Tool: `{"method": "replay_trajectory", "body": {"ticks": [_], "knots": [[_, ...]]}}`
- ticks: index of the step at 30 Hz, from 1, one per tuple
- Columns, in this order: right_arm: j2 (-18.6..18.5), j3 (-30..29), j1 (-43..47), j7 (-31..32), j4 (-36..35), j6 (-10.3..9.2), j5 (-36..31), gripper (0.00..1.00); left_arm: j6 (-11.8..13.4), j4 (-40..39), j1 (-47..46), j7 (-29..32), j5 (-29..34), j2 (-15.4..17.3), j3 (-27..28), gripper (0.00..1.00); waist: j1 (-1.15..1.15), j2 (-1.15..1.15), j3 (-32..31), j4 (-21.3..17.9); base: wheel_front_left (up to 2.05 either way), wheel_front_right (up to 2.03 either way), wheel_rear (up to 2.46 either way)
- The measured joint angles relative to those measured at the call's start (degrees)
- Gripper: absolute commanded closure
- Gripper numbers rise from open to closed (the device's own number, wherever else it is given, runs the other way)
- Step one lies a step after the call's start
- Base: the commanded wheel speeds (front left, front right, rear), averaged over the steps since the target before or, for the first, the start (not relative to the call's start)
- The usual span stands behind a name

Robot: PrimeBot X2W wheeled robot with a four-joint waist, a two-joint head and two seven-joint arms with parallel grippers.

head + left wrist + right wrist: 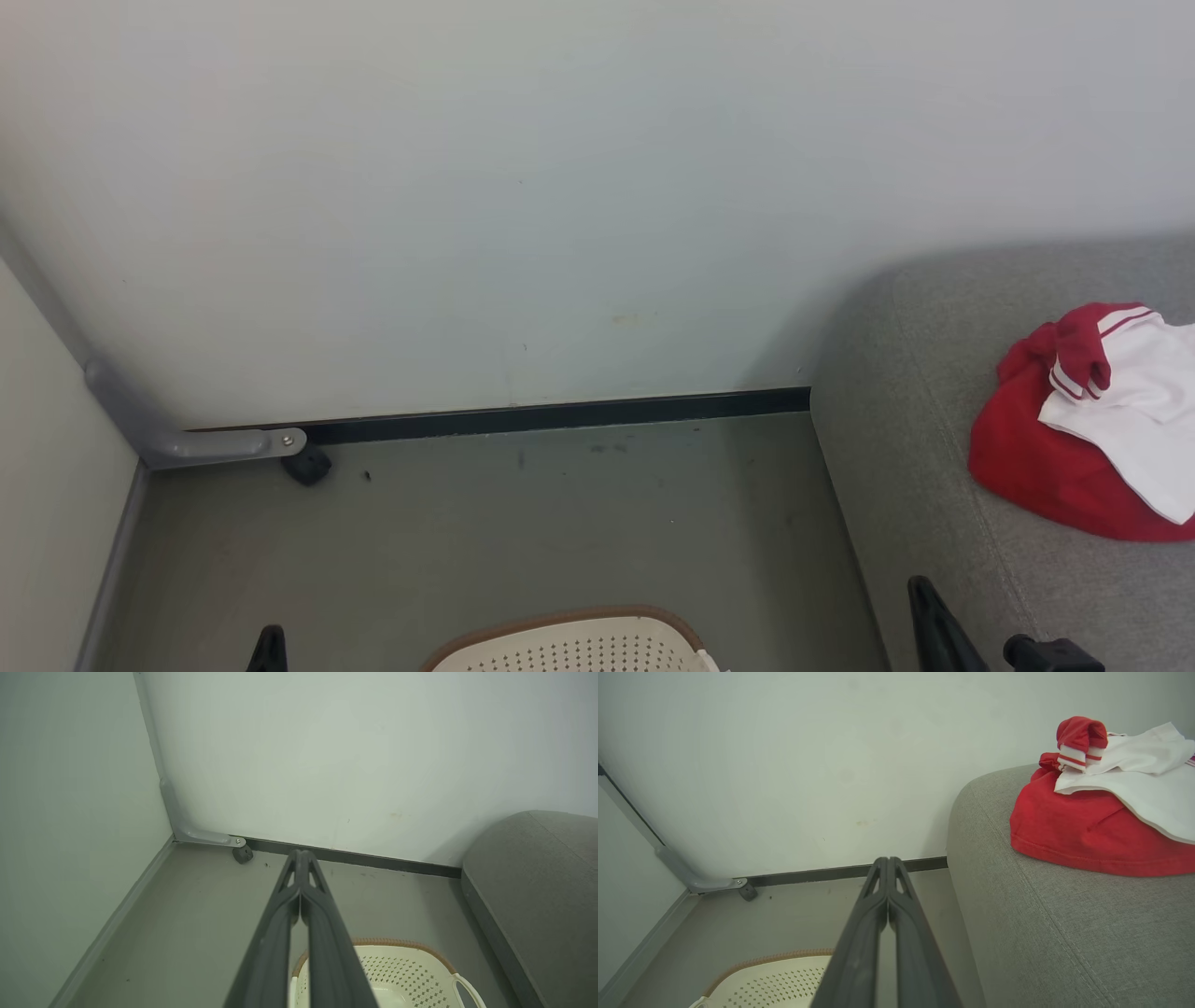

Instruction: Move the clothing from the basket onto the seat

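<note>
- The left gripper (301, 857) is seen clenched on nothing in its wrist view, fingers pressed together, above the basket (402, 970) at the bottom centre.
- The right gripper (887, 862) is likewise closed and empty at the bottom centre of its wrist view, just left of the seat (1041, 933).
- The clothing (1083, 830) is heaped on the seat at the upper right there, and at the right edge of the head view.
- The basket's white handle (467, 989) is shown at the lower right of the left wrist view.
</note>
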Motion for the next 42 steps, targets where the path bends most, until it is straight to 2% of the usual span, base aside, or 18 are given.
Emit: {"method": "replay_trajectory", "body": {"ticks": [42], "knots": [[2.9,-11.5,-1.2,9.8,1.0,5.76,34.8,1.00,-6.1,0.4,-2.7,9.4,-30.8,-3.7,6.7,1.00,0.00,0.01,0.0,0.2,0.00,0.00,0.00]]}}
